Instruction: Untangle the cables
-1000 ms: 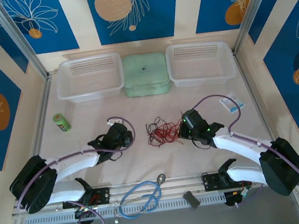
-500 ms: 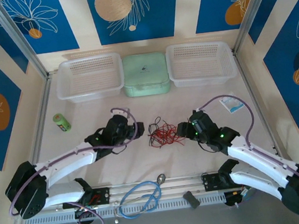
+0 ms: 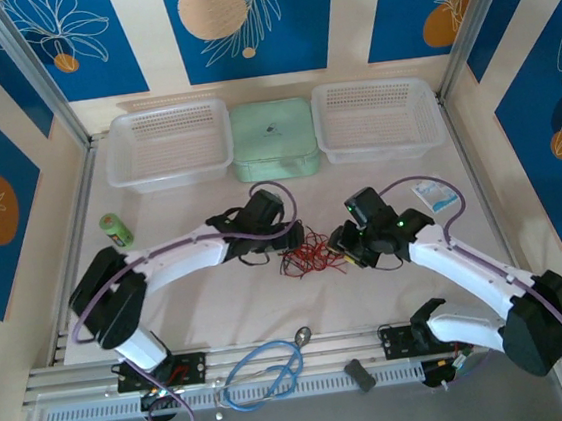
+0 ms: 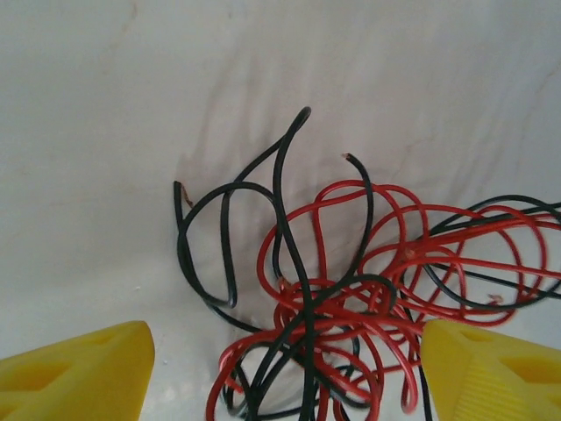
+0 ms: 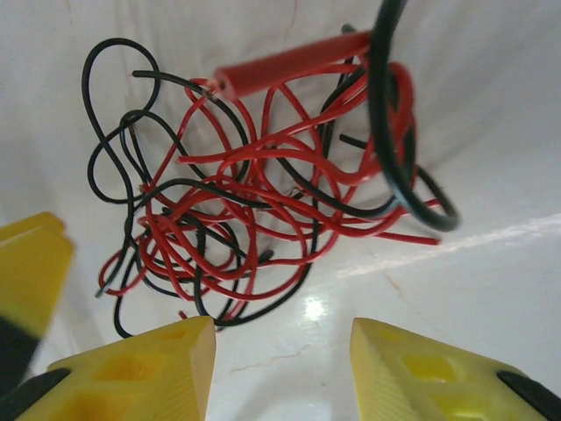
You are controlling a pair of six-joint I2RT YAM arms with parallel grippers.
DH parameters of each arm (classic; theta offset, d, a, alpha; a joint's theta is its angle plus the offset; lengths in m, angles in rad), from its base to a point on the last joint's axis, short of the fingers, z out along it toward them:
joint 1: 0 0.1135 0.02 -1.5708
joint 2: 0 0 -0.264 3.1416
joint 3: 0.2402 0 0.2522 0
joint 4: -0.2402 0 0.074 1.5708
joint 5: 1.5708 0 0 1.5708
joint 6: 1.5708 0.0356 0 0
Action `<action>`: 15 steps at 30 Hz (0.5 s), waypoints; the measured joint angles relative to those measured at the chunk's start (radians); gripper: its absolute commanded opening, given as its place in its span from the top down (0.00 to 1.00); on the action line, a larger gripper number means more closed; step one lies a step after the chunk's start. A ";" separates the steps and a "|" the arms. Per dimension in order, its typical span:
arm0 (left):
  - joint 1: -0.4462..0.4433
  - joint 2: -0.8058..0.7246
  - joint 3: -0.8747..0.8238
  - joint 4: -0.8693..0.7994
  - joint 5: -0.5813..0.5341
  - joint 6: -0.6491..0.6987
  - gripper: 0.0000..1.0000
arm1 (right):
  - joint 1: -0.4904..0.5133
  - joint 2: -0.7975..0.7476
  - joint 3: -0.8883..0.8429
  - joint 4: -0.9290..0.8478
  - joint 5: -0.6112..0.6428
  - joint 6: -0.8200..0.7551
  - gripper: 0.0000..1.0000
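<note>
The cables (image 3: 311,253) are bright red and black on an off-white, faintly veined counter (image 3: 221,307). The left arm's fingers (image 4: 79,368) and the right arm's fingers (image 5: 131,373) are yellow. Behind the cables sits a mint-green box (image 3: 274,141) between two translucent white baskets (image 3: 157,175); the walls (image 3: 250,13) show blue panels with white leaf outlines and orange discs on cream.

I work in a robotics lab cell, not a home or a shop. My white table (image 3: 201,309) is boxed in by aluminium posts (image 3: 42,90) and printed blue backdrop panels (image 3: 251,23). My left arm (image 3: 166,263) and right arm (image 3: 468,266) are mounted along a slotted metal rail (image 3: 335,345) at the near edge. Two clear plastic baskets (image 3: 167,147) and a green lidded box (image 3: 274,141) stand in a neat row at the back.
</note>
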 measured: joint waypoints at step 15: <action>-0.040 0.114 -0.081 0.073 -0.078 -0.041 0.66 | -0.120 0.224 -0.142 0.274 -0.034 0.148 0.67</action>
